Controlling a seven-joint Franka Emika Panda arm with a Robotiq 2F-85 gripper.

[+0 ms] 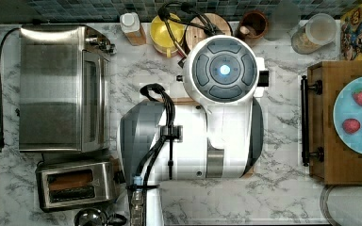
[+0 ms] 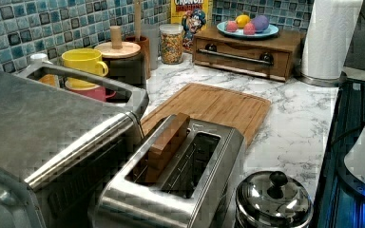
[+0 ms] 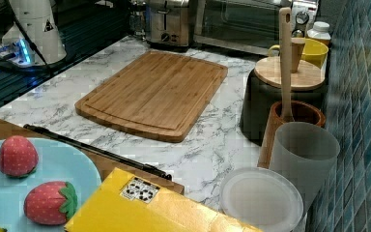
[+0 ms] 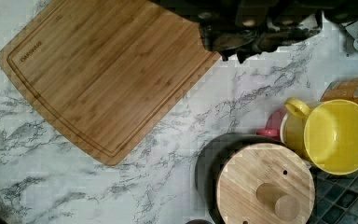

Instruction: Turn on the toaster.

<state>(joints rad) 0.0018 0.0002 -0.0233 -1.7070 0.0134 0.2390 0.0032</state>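
The toaster (image 1: pixel 75 183) is a small steel box with two long top slots, standing at the top view's lower left, just below the big toaster oven. A brown slice (image 2: pixel 168 142) stands in one slot and rises above the rim. In the right view the toaster (image 3: pixel 169 21) sits at the far end of the counter, its end face with a round knob turned toward the camera. My white arm (image 1: pixel 207 127) hangs over the middle of the counter. The gripper (image 4: pixel 256 35) shows as a dark shape above the marble by the cutting board's corner, well away from the toaster.
A steel toaster oven (image 1: pixel 61 89) stands beside the toaster. A bamboo cutting board (image 4: pixel 107 74) lies mid-counter. A yellow mug (image 4: pixel 338 135) and a black canister with a wooden lid (image 4: pixel 261 186) line the tiled wall. A lidded steel pot (image 2: pixel 273 202) sits next to the toaster.
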